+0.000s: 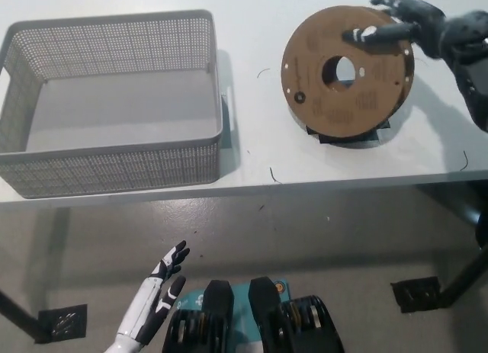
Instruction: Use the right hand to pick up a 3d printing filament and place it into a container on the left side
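A brown cardboard filament spool stands tilted on edge on the white table, right of centre, over a black patch. My black right hand reaches in from the upper right, its fingers spread at the spool's far right rim, one fingertip resting on the near face. It does not grip the spool. The grey mesh basket stands empty at the table's left. My white left hand hangs below the table edge at the lower left, fingers apart.
Thin black filament scraps lie on the table near the front edge and at the far right. Table legs with black feet stand on the grey floor below.
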{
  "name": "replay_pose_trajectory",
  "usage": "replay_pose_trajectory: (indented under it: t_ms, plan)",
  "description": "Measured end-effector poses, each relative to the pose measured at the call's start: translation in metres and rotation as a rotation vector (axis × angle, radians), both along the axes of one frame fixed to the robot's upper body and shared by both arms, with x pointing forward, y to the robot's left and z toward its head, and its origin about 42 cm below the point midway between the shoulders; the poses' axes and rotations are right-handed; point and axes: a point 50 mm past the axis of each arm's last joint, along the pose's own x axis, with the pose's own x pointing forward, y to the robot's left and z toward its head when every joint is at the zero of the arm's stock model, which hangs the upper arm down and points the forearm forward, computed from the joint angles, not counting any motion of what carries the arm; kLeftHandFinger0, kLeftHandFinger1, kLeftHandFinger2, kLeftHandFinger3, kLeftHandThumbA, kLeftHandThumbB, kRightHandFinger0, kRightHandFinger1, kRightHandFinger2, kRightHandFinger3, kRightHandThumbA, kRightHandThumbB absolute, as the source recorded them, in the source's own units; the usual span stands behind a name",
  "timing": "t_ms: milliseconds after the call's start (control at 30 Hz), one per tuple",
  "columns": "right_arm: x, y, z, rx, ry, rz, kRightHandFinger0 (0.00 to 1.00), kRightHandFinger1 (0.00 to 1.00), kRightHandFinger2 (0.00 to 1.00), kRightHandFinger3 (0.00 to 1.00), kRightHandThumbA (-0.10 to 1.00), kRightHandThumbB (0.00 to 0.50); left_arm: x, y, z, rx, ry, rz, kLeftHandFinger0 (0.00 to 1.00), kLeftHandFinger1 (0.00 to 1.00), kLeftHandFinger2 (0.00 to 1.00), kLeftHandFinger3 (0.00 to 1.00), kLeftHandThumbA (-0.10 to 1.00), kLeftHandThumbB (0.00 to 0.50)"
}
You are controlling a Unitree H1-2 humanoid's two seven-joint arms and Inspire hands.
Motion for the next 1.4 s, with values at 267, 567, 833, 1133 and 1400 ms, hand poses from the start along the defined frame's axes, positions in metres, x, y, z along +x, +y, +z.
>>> replay_pose_trajectory:
  t_ms: [267,567,833,1133,1400]
  plan:
    - [-0.015,-0.024,-0.055,0.382,0.126,-0.137,0.00,0.04,0.55,1.00,-0.10,0.113,-0.001,0.000,-0.004,0.003,0.016,-0.002,1.00,1.00,1.00,1.00,1.00,0.417]
    - [-0.034,-0.028,-0.110,0.791,0.225,-0.275,0.00,0.12,0.62,0.93,-0.10,0.138,-0.001,0.001,-0.005,0.004,0.020,-0.003,1.00,1.00,1.00,1.00,1.00,0.407]
    - [-0.037,-0.004,-0.122,1.112,0.264,-0.323,0.00,0.16,0.64,0.86,-0.10,0.172,-0.002,0.001,-0.005,0.005,0.021,-0.003,1.00,1.00,1.00,1.00,1.00,0.397]
    - [-0.032,0.037,-0.114,1.360,0.287,-0.291,0.00,0.10,0.60,1.00,-0.10,0.096,-0.005,0.001,-0.007,0.012,0.027,-0.004,1.00,1.00,1.00,1.00,1.00,0.382]
    - [-0.011,0.066,-0.053,1.349,0.227,-0.176,0.01,0.12,0.68,1.00,-0.10,0.136,-0.006,0.000,-0.008,0.018,0.028,-0.008,1.00,1.00,1.00,1.00,1.00,0.374]
